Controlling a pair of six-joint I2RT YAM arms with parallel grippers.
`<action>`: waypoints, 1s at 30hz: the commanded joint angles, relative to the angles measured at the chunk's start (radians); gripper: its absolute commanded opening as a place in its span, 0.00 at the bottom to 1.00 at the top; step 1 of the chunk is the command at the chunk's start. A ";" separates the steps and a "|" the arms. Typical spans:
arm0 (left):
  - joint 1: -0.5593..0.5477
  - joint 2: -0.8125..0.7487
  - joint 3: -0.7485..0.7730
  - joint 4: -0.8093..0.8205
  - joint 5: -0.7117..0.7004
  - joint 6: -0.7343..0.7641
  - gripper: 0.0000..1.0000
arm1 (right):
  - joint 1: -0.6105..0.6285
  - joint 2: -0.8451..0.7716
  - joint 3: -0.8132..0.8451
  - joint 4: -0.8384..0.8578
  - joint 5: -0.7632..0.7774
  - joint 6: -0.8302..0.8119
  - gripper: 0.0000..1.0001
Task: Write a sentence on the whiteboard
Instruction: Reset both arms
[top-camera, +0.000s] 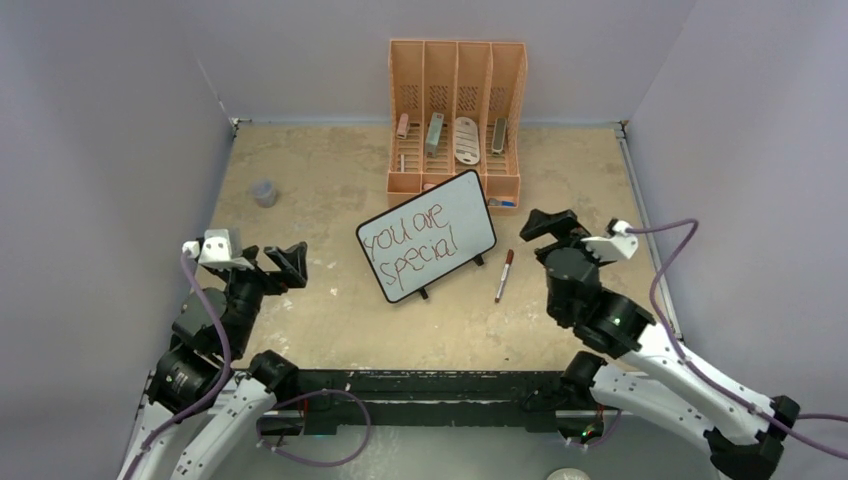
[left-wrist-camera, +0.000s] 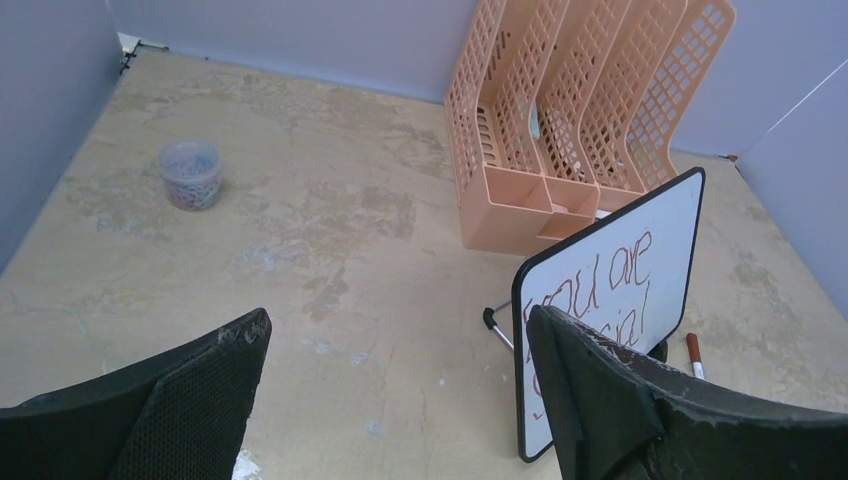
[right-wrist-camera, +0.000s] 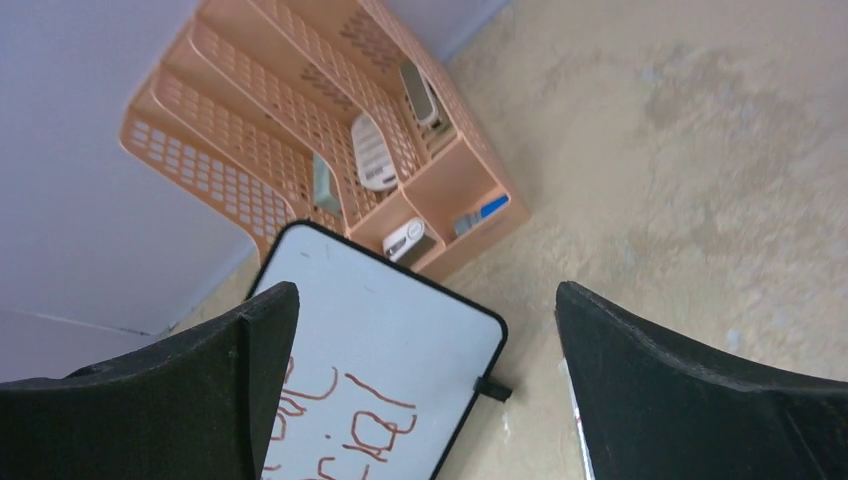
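The whiteboard (top-camera: 428, 236) stands tilted at the table's middle on small black feet, in front of the orange organizer. The sentence (top-camera: 413, 243) in red-brown letters reads "you are special" in two lines. The board also shows in the left wrist view (left-wrist-camera: 620, 290) and the right wrist view (right-wrist-camera: 390, 340). A red-brown marker (top-camera: 503, 275) lies on the table right of the board. My left gripper (top-camera: 283, 262) is open and empty, left of the board. My right gripper (top-camera: 545, 226) is open and empty, right of the marker.
The orange organizer (top-camera: 456, 70) with several items in its slots stands behind the board. A small clear tub of coloured clips (top-camera: 265, 192) sits at the far left, also in the left wrist view (left-wrist-camera: 191, 173). Grey walls close in the table.
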 joint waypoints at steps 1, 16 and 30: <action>0.005 -0.042 0.010 0.032 0.009 0.063 0.97 | -0.003 -0.096 0.089 -0.023 0.106 -0.278 0.99; 0.005 -0.226 -0.079 0.075 -0.028 0.042 0.98 | -0.003 -0.465 0.070 0.125 0.067 -0.664 0.99; 0.005 -0.262 -0.110 0.107 -0.026 0.055 0.99 | -0.003 -0.391 0.033 0.177 0.044 -0.704 0.99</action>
